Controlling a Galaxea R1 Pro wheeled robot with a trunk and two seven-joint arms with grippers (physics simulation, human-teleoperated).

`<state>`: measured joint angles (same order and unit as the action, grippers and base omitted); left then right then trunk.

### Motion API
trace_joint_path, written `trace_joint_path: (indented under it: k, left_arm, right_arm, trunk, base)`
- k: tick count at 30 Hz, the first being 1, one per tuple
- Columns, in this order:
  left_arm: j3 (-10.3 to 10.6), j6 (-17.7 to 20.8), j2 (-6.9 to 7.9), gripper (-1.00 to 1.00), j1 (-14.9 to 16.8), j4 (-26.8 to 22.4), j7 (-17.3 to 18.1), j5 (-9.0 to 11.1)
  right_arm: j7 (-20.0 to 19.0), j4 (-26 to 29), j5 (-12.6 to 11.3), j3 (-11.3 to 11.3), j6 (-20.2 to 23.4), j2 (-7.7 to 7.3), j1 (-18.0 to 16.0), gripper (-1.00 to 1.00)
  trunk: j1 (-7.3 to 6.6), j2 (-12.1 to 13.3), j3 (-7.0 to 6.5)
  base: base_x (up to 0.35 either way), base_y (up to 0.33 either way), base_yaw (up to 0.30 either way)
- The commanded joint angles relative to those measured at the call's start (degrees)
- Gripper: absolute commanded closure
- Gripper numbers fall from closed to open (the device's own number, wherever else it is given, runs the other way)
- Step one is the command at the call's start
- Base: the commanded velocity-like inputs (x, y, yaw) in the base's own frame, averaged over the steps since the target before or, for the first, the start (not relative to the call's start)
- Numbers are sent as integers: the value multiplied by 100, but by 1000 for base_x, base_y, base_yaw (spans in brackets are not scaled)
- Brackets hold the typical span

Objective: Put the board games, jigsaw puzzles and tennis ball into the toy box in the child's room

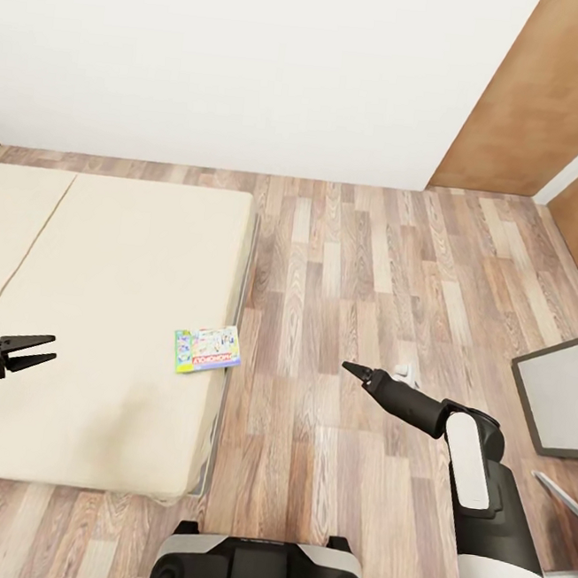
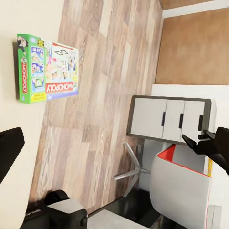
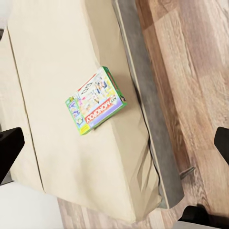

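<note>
In the head view, the bed point(image 1: 98, 322) fills the left half of the frame, its beige mattress bare except for one board game point(image 1: 206, 349), a green-edged box lying flat near the mattress's right edge, just left of centre. The left gripper point(image 1: 40, 352) enters at the left edge over the mattress, its two dark fingers apart and holding nothing. The right gripper point(image 1: 352, 369) hangs over the wood-plank floor point(image 1: 371, 271) right of centre; whether its fingers are spread or closed cannot be told here. A grey cabinet point(image 1: 558, 393) shows at the right edge.

In the left wrist view, the board game point(image 2: 45, 68) sits upper left, overhanging the mattress edge.

In the right wrist view, the board game point(image 3: 95, 100) lies mid-frame on the mattress, near the bed's grey frame point(image 3: 148, 119), and the dark fingertips point(image 3: 9, 145) stand far apart at the frame's edges.
</note>
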<state>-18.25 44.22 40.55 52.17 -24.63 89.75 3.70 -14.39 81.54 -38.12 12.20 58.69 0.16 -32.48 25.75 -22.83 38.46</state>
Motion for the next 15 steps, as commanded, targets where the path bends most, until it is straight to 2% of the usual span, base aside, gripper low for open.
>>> trace_joint_path:
  k: [1,15]
  left_arm:
    - [-3,61,-2,-100,3,2,25,-9]
    - [-3,60,-19,-100,3,2,25,-10]
  right_arm:
    - [-55,-26,52,10,25,2,-4,-100]
    - [-62,-161,54,12,-122,2,-4,-100]
  trunk:
    - [4,-9,-3]
    - [4,-9,-135]
  base:
    - [0,0,0]
    - [0,0,0]
